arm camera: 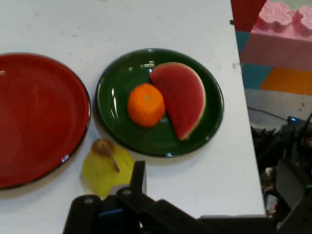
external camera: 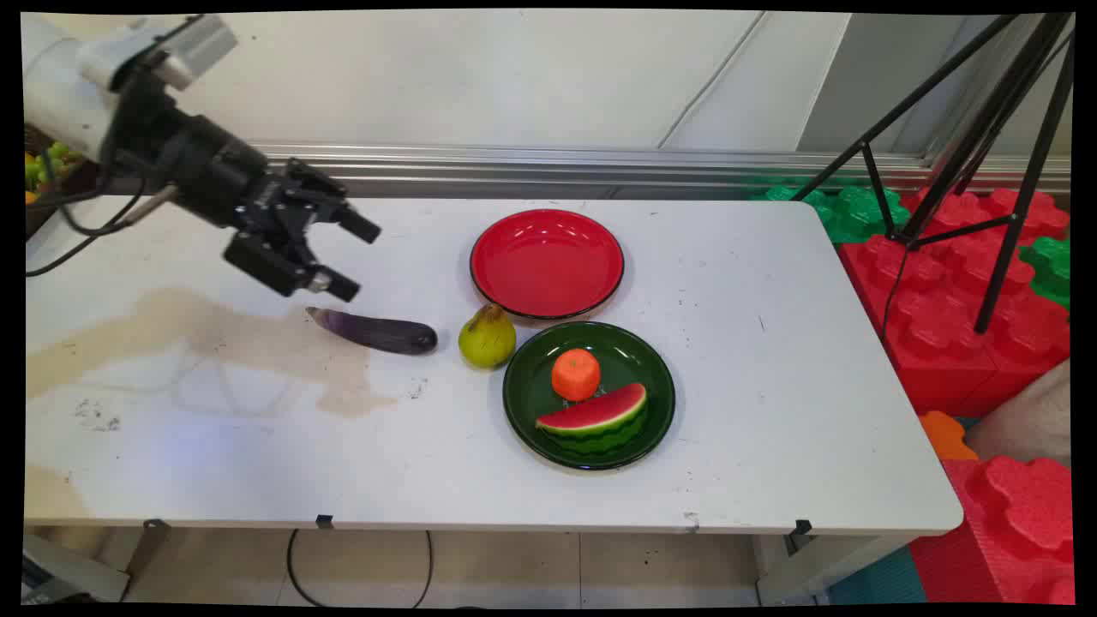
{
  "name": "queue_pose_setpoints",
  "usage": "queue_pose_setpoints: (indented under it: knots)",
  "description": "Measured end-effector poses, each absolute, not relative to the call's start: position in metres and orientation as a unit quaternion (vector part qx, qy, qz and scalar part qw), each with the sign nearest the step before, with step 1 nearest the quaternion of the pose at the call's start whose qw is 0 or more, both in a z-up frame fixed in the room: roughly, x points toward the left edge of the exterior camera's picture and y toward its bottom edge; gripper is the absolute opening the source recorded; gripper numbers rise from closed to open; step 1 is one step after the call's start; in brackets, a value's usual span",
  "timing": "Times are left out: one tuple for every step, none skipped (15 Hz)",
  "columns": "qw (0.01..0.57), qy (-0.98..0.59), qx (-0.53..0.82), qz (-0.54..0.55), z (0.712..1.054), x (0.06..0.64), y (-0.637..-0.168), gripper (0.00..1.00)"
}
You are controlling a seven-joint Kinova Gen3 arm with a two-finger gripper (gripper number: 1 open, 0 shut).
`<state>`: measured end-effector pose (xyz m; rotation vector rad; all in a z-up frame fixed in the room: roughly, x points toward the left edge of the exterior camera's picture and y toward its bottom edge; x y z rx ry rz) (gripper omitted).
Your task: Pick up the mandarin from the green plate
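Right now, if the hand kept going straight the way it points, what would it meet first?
Probably the pear: the open hand aims right and down, passing over the eggplant. Depth is unclear.

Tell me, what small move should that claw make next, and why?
Probably a drop toward the eggplant. The gripper hangs open well above its stem end, touching nothing, and the eggplant lies bare on the table beside the pear, nearer than either plate.
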<state>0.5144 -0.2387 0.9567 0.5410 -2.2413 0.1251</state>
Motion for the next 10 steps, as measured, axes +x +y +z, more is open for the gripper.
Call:
queue_pose_setpoints:
  knots:
    - [0.402, -0.89, 0.21, 0.053, 0.955, 0.506, -0.245, 1.0]
    - [0.4, -0.891, 0.206, 0.056, 0.953, 0.497, -0.252, 1.0]
    - [0.397, -0.893, 0.204, 0.058, 0.95, 0.489, -0.258, 1.0]
    - [0.394, -0.895, 0.202, 0.059, 0.948, 0.484, -0.263, 1.0]
    - [0.391, -0.897, 0.199, 0.06, 0.945, 0.477, -0.269, 1.0]
    - [0.388, -0.898, 0.197, 0.06, 0.942, 0.471, -0.273, 1.0]
    - [0.385, -0.9, 0.195, 0.059, 0.938, 0.464, -0.279, 1.0]
    - [0.381, -0.903, 0.193, 0.058, 0.932, 0.455, -0.287, 1.0]
    - [0.377, -0.904, 0.191, 0.057, 0.927, 0.446, -0.294, 1.0]
    - [0.374, -0.906, 0.19, 0.056, 0.922, 0.438, -0.3, 1.0]
